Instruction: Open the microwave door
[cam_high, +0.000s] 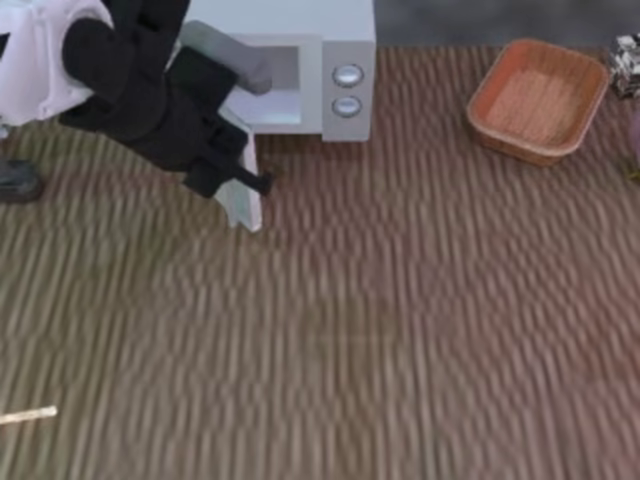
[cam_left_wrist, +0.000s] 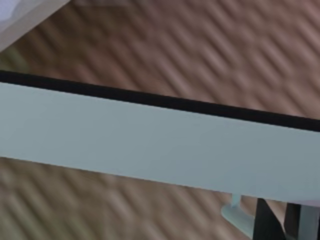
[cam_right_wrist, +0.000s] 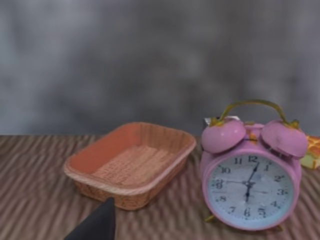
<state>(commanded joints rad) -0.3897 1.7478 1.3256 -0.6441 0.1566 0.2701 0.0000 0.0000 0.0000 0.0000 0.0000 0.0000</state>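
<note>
Top view, left pincer (cam_high: 250, 180) at swung-out microwave door (cam_high: 245, 195); grip seemingly closed, unclear

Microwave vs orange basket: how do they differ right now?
The microwave is a boxy light grey-white oven; the orange basket is a low woven tray with sloped walls. The microwave sits at the table's far edge left of centre, the basket far right. The microwave's cavity opens to the front, its door swung out at the left tool; the basket opens upward. Both look empty.
</note>
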